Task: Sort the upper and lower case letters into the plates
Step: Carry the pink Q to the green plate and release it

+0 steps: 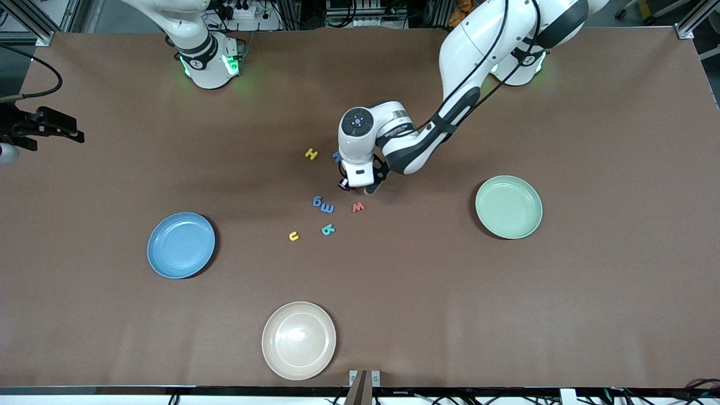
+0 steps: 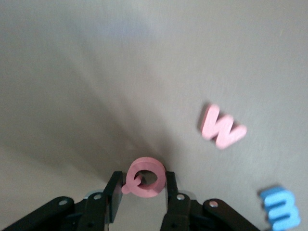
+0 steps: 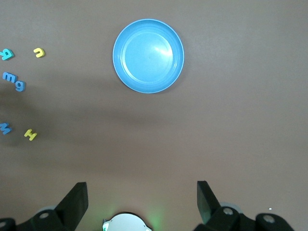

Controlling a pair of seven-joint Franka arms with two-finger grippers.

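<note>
The brown tabletop (image 1: 590, 292) has wide bare stretches along both short edges and along most of the edge nearest the front camera.

At the right arm's end, the right gripper (image 3: 142, 204) waits raised near its base, its fingers (image 3: 74, 202) spread as wide as they go and holding nothing. Under its camera lies the sky blue plate (image 1: 181, 245), well in from every edge and holding no letters.

The cream-beige plate (image 1: 298, 340) sits close to the edge nearest the front camera, about midway along it.

The loose letters cluster in the middle of the tabletop, well apart from all edges and from both task plates. The yellow H (image 1: 311, 154) lies toward the robots' edge. Nearer the front camera lie the blue g (image 1: 317, 201) and blue m (image 1: 327, 208), touching or nearly so, then the yellow u (image 1: 293, 236) and the teal letter (image 1: 328, 229). The red w (image 1: 358, 207) lies just beside the left gripper. A blue letter (image 1: 336, 156) shows partly under the left arm's wrist.

The left gripper (image 2: 143, 185) is low over the middle of the tabletop, its fingers (image 2: 113, 192) partly closed on a red Q (image 2: 144, 177); whether the Q touches the tabletop cannot be told.

The pale mint green plate (image 1: 508, 206) lies toward the left arm's end, holding no letters.
</note>
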